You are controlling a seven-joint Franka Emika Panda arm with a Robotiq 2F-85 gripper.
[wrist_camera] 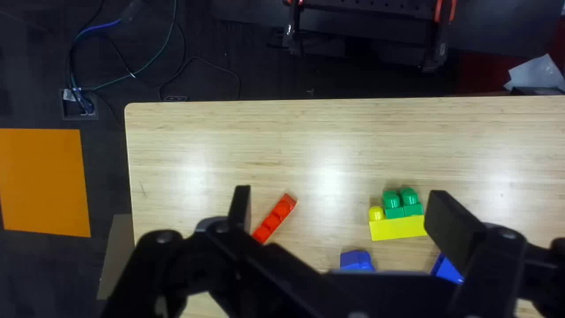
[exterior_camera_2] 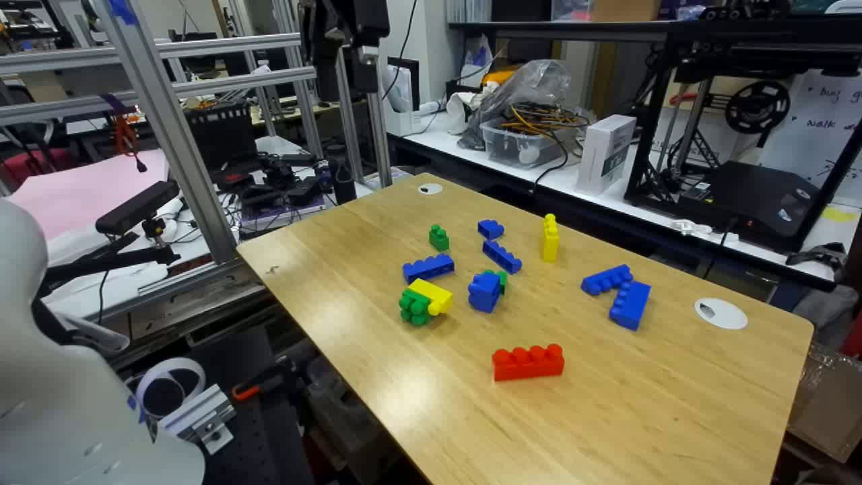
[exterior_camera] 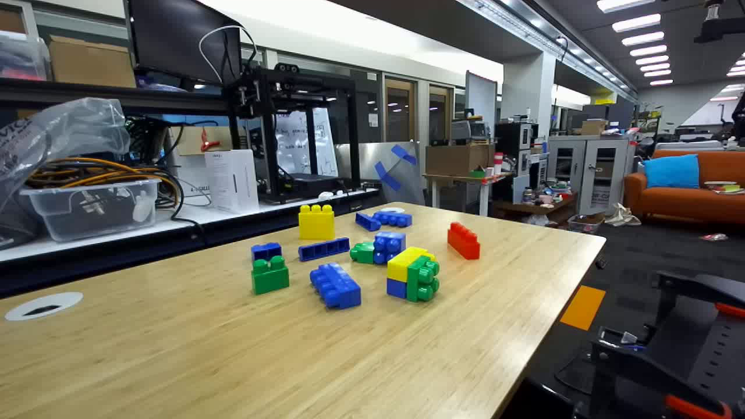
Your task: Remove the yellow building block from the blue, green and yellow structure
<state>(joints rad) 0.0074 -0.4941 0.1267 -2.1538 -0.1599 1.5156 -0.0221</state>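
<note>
The structure lies on the table in both exterior views. Its yellow building block (exterior_camera: 406, 265) (exterior_camera_2: 432, 294) lies on top, above a blue piece (exterior_camera: 397, 288). Its studded green part (exterior_camera: 422, 279) (exterior_camera_2: 415, 306) is on one side. In the wrist view the yellow block (wrist_camera: 397, 228) and green part (wrist_camera: 399, 211) show; the blue piece is hidden there. My gripper (wrist_camera: 342, 201) is open and empty, high above the table. The structure shows between its fingers, close to the right finger in that view. A black shape at the top of an exterior view appears to be the gripper (exterior_camera_2: 347, 74).
A red brick (exterior_camera: 464, 241) (exterior_camera_2: 528, 362) (wrist_camera: 273, 219) stands apart. A blue brick (exterior_camera: 389, 247) with a green one (exterior_camera: 362, 252), another blue brick (exterior_camera: 336, 286), a lone green block (exterior_camera: 270, 275) and a taller yellow block (exterior_camera: 316, 222) stand nearby. More loose blue bricks lie farther off.
</note>
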